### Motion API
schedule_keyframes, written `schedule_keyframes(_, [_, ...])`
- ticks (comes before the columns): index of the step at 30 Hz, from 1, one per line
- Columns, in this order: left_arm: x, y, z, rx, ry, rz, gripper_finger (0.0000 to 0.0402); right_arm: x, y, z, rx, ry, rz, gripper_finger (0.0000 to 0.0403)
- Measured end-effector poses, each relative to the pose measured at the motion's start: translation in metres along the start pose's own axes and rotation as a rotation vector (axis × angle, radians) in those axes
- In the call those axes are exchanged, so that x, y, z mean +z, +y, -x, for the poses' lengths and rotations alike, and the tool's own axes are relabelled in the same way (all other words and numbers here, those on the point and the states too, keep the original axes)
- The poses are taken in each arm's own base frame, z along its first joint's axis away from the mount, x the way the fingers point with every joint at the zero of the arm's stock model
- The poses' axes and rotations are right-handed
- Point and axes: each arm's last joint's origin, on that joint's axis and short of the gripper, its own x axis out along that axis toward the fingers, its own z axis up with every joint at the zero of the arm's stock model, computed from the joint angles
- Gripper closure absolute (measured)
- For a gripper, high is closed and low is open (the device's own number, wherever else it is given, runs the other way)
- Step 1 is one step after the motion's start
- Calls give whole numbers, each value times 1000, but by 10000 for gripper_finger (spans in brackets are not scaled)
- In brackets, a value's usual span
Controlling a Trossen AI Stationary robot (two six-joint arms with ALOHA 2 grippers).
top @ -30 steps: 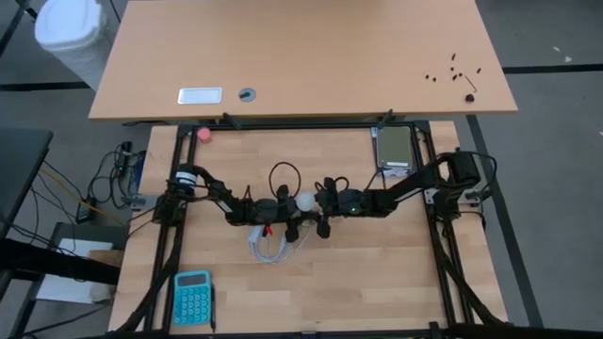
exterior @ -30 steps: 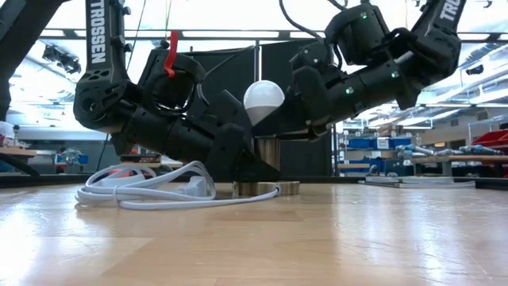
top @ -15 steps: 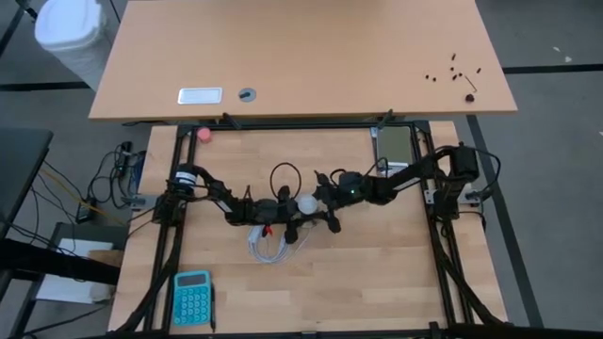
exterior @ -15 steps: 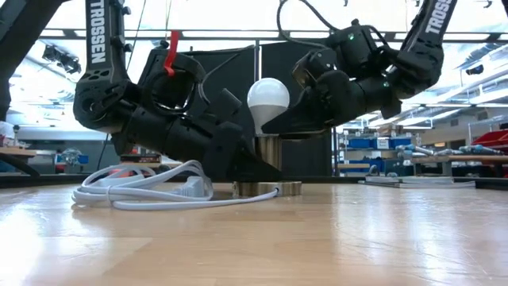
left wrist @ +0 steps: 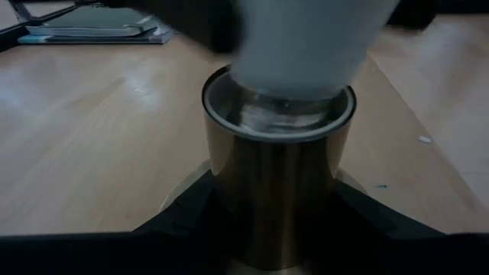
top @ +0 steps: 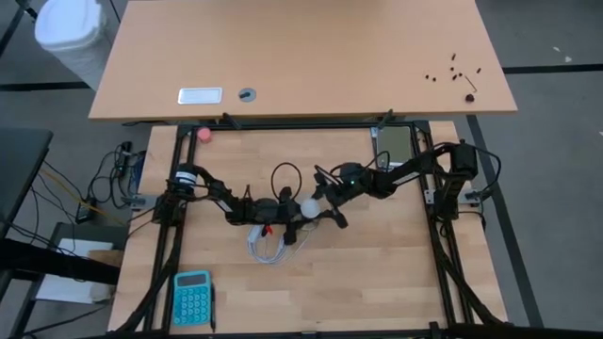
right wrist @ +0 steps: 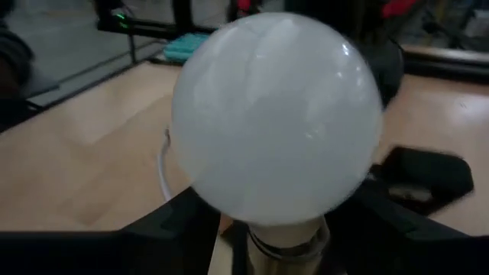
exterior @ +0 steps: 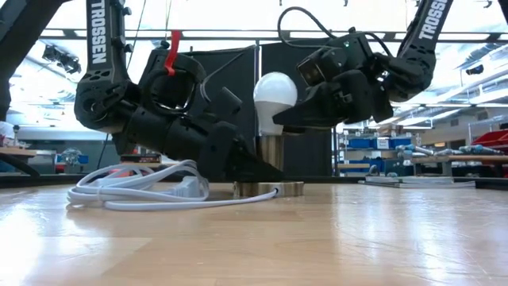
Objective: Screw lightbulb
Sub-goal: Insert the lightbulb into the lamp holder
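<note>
The white frosted lightbulb (exterior: 275, 97) stands upright over a metallic socket cylinder (exterior: 268, 157) on a round disc base (exterior: 268, 189). Its neck (left wrist: 302, 53) sits in the socket's mouth. It also shows in the high view (top: 308, 207) at the table's middle. My right gripper (exterior: 298, 119) reaches in from the table's right and is shut on the bulb. My left gripper (exterior: 238, 163) reaches in from the left and is shut on the socket (left wrist: 279, 183). My left gripper pinches the socket's cylinder wall (left wrist: 229, 191) between its two fingers (left wrist: 179, 218), low on the cylinder. It comes slanting down from the table's left. The socket stands upright with its disc base on the table. My right gripper pinches the bulb's neck (right wrist: 286, 229) between its two fingers (right wrist: 172, 225), just under the globe. It comes about level from the table's right. The bulb stands upright, its screw base in the socket's mouth.
A coiled white cord (exterior: 143, 191) lies on the table left of the socket, also seen in the high view (top: 268, 247). A teal calculator (top: 193, 297) lies near the front left. A pink ball (top: 204, 134) and a small stack of notebooks sit toward the far edge.
My right gripper has turned about the bulb while staying shut on it, and its wrist has swung toward the table's far side. The bulb has shifted slightly toward the right and now stands more upright over the socket. My left gripper has kept still on the socket.
</note>
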Motion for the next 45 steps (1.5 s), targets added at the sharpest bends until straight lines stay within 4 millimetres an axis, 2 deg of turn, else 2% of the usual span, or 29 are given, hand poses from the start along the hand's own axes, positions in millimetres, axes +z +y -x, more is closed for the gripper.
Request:
schedule_keyframes(11, [0, 0, 0, -11, -3, 1, 224, 7, -4, -1, 75, -32, 17, 174])
schedule_keyframes(21, [0, 0, 0, -11, -4, 1, 224, 5, -9, -1, 33, -3, 11, 174])
schedule_keyframes(27, [0, 0, 0, -10, -4, 6, 224, 5, -9, -2, -90, 28, 8, 173])
schedule_keyframes(37, [0, 0, 0, -9, -3, 6, 224, 1, -3, -5, -22, 60, -24, 143])
schedule_keyframes(45, [0, 0, 0, -9, 0, 12, 224, 5, -2, -6, -30, 27, -13, 139])
